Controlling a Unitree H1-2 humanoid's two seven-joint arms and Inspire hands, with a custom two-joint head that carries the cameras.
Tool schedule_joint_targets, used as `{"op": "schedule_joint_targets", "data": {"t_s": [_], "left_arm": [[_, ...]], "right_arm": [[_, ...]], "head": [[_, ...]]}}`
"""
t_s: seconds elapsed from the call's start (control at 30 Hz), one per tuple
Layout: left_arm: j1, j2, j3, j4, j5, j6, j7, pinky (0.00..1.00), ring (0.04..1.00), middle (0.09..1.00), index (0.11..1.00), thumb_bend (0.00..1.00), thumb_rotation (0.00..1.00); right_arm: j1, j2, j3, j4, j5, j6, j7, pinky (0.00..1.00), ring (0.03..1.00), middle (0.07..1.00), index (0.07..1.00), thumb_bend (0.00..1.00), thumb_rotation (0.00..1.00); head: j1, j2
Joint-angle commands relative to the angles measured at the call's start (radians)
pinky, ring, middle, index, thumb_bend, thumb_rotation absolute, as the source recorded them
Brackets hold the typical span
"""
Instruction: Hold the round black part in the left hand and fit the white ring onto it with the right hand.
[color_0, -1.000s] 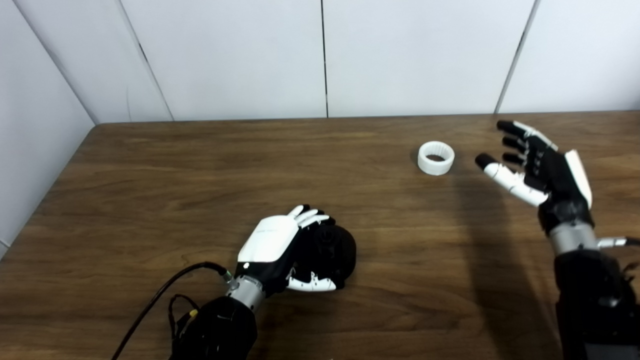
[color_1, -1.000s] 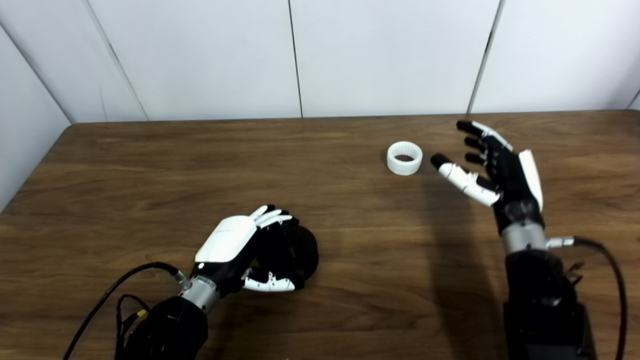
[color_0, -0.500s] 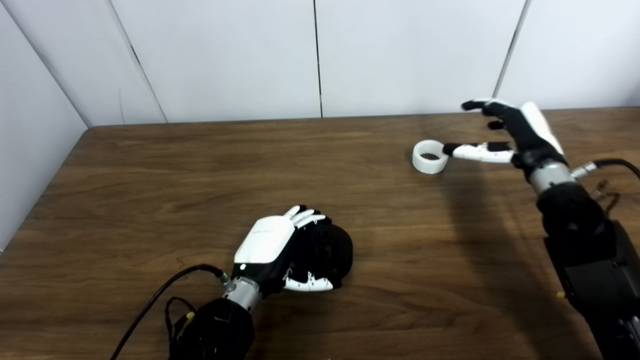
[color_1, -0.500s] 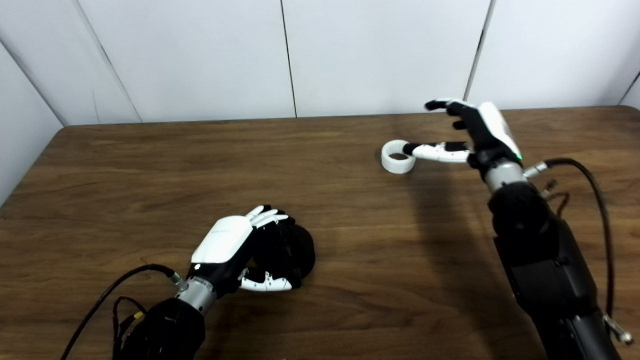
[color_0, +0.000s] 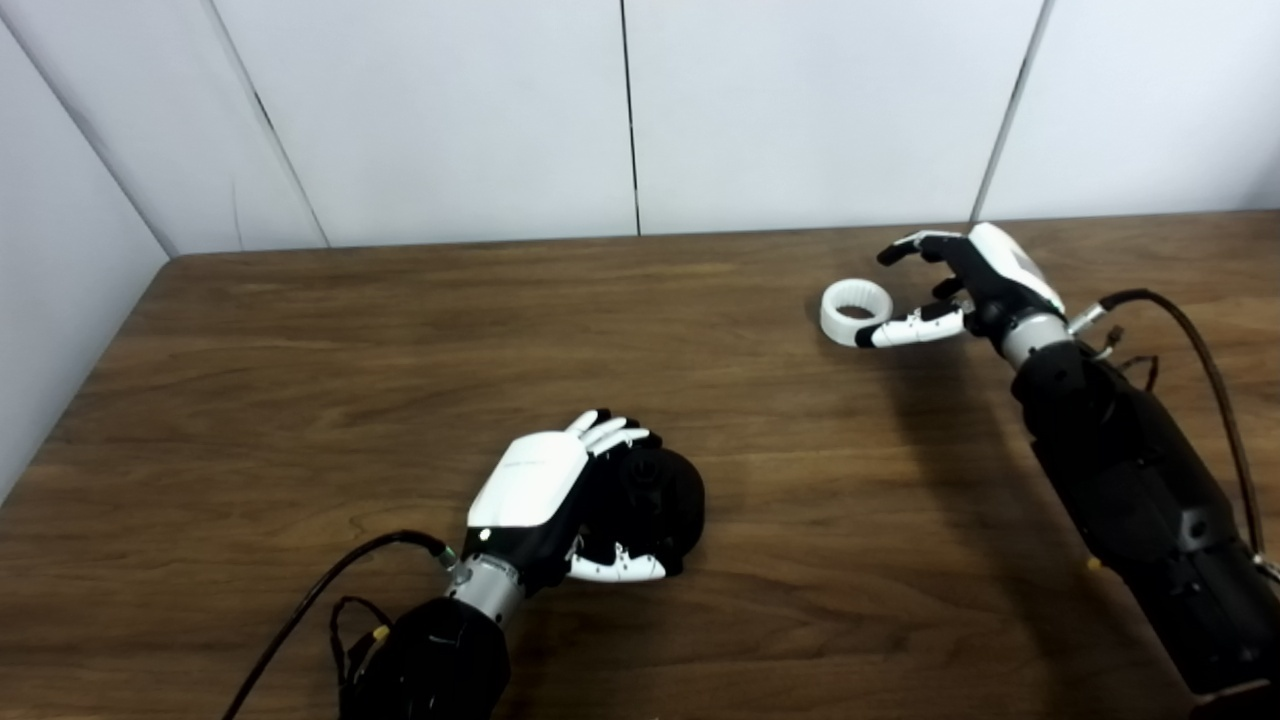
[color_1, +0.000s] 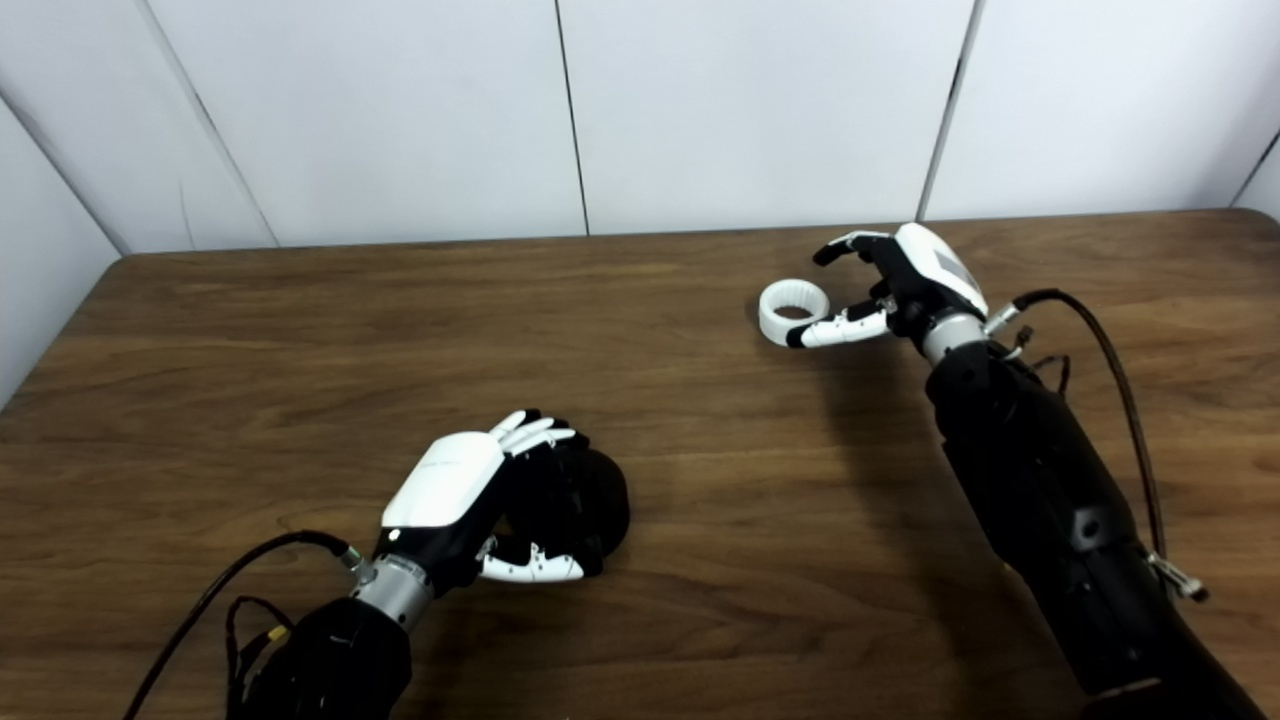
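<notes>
The round black part (color_0: 668, 500) rests on the wooden table (color_0: 300, 380) near the front, and my left hand (color_0: 560, 495) is shut on it from the left, fingers curled over its top. The white ring (color_0: 855, 312) lies flat on the table at the back right. My right hand (color_0: 960, 285) is open just right of the ring, palm down. Its thumb lies against the ring's near side and its fingers arch above the ring's far right. I cannot tell whether the fingers touch it.
White wall panels (color_0: 620, 110) stand behind the table's back edge (color_0: 500, 243). A black cable (color_0: 310, 610) trails from my left wrist, and another (color_0: 1215, 370) loops beside my right forearm.
My right hand has come down and left to the ring, turning palm down, with the thumb now beside the ring. The left hand and black part have stayed still; the camera shifted slightly.
</notes>
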Motion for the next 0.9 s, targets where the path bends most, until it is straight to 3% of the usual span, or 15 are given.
{"op": "schedule_joint_targets", "data": {"t_s": [0.0, 0.53, 0.87], "left_arm": [[-0.005, -0.013, -0.016, 0.001, -0.017, -0.008, -0.032, 0.80, 0.971, 0.915, 0.822, 0.85, 0.41], [-0.002, -0.024, -0.012, 0.003, -0.017, -0.008, -0.029, 0.79, 0.970, 0.916, 0.823, 0.85, 0.40], [-0.005, -0.032, -0.006, 0.003, -0.023, -0.004, -0.034, 0.79, 0.976, 0.923, 0.830, 0.85, 0.40]], "right_arm": [[-0.084, -0.007, 0.005, 0.006, -0.019, -0.057, -0.007, 0.71, 0.903, 0.893, 0.741, 0.88, 0.27], [-0.151, 0.009, 0.064, 0.145, -0.065, -0.087, 0.005, 0.73, 0.905, 0.896, 0.754, 0.88, 0.31], [-0.150, 0.009, 0.084, 0.167, -0.081, -0.106, 0.017, 0.77, 0.924, 0.904, 0.753, 0.87, 0.30]], "head": [[0.000, 0.000], [0.009, -0.001], [0.011, 0.002]]}}
